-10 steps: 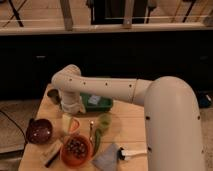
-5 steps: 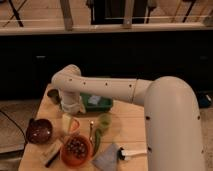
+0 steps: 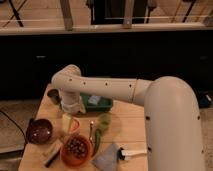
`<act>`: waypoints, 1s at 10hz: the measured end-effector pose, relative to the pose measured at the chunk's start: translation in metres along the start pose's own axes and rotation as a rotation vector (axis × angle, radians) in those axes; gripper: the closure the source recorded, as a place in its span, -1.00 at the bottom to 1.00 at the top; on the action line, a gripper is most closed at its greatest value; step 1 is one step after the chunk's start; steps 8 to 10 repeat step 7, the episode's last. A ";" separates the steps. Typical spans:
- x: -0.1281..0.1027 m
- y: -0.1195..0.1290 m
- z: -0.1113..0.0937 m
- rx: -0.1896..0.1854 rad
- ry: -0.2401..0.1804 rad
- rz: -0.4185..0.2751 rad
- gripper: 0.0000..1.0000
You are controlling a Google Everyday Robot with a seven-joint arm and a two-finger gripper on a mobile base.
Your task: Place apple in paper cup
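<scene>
If you start at the near edge of the bench (image 3: 131,131), you see a gray cloth (image 3: 106,158) with a white brush (image 3: 131,152) beside it, and an orange bowl (image 3: 75,149) full of small brown bits. A brown bowl (image 3: 39,131) sits to the left. A little farther back stands a pale thing (image 3: 67,122) that looks like the paper cup, though I am not sure. Near it on the right is a round green thing (image 3: 103,120), which may be the apple, but I cannot tell that either. The claw (image 3: 73,106) hangs from the big white arm (image 3: 125,91), just over the pale cup. I cannot tell if the claw is apart, together, or holding something. Behind it is a green tray (image 3: 100,102), and a small dark dish (image 3: 53,93) sits at the far left. I think the step now is to pick up the apple. Next, the claw should be right over the apple, go down a bit, and close gently on it.
</scene>
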 end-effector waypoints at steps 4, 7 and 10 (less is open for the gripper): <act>0.000 0.000 0.000 0.000 0.000 0.000 -0.60; 0.000 0.000 0.000 0.000 0.000 0.000 -0.60; 0.000 0.000 0.000 0.000 0.000 0.000 -0.60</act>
